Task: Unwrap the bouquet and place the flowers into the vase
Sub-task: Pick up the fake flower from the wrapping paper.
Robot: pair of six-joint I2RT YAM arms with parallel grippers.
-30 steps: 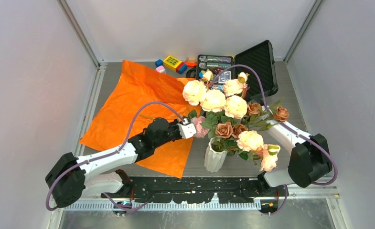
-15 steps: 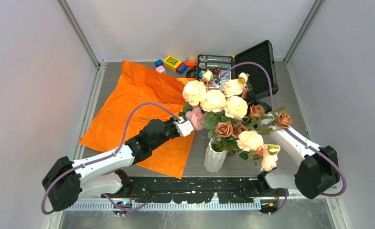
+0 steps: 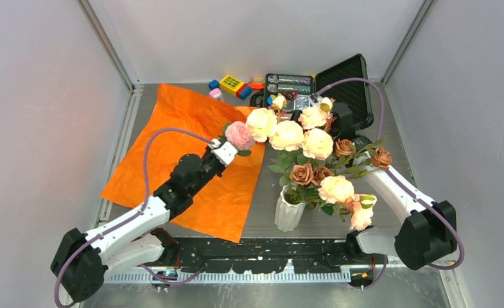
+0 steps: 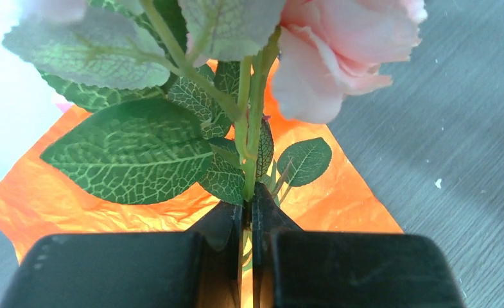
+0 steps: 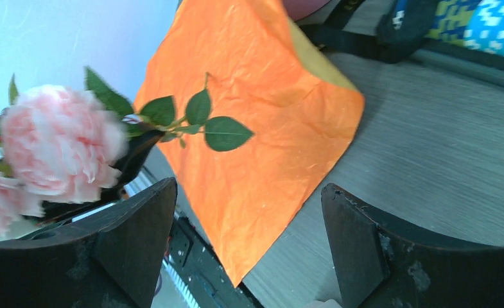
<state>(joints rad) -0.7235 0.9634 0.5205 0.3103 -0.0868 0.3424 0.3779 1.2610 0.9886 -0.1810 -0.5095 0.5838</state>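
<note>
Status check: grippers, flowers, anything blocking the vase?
Left gripper shut on pink rose, above orange paper. Right gripper open, empty. Other flowers already in vase; their blooms crowd its mouth.

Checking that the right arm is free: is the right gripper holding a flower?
No: the right gripper stands wide open and empty, with the orange paper beyond it.

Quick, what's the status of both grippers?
Left gripper: closed on the pink rose by its stem.
Right gripper: open, holding nothing.
</note>
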